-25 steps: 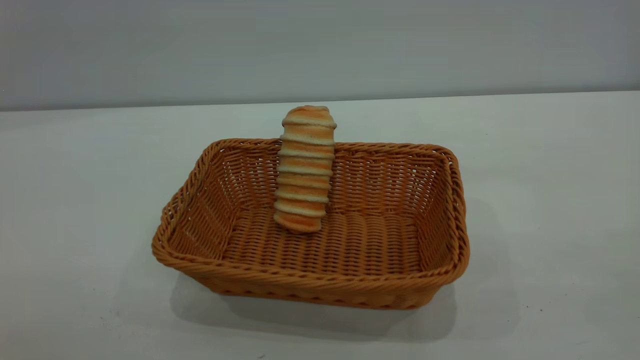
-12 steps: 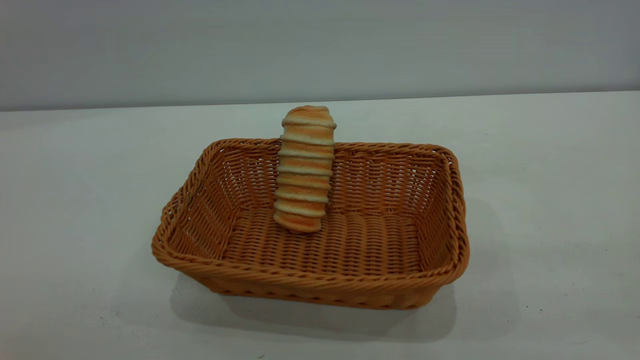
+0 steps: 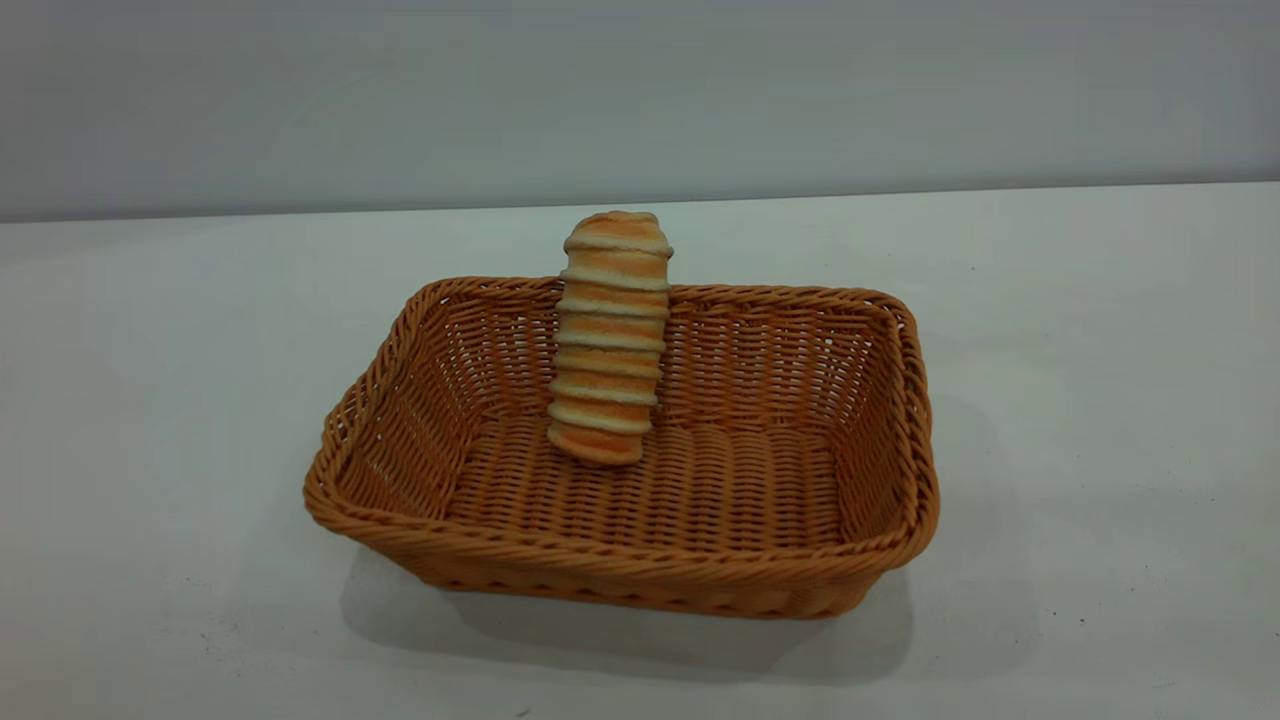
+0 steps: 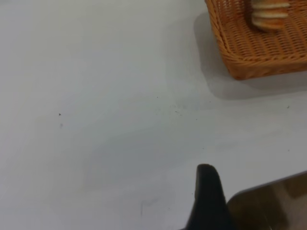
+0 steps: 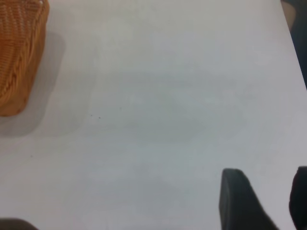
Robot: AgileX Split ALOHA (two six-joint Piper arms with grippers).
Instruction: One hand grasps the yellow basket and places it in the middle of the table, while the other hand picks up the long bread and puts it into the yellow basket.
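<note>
The yellow basket (image 3: 620, 565) stands on the white table (image 3: 150, 400) near its middle. The long bread (image 3: 608, 340) is inside it, standing on end and leaning against the far wall, its top above the rim. Neither gripper shows in the exterior view. In the left wrist view my left gripper (image 4: 211, 201) hangs low over bare table, well away from a basket corner (image 4: 259, 62) and the bread's lower end (image 4: 268, 14). In the right wrist view my right gripper (image 5: 266, 191) is open and empty over bare table, far from the basket's side (image 5: 19, 57).
A grey wall runs behind the table's far edge (image 3: 640, 200). A brown surface (image 4: 273, 201) lies beyond the table edge close to the left gripper. A dark strip past the table edge (image 5: 300, 43) shows in the right wrist view.
</note>
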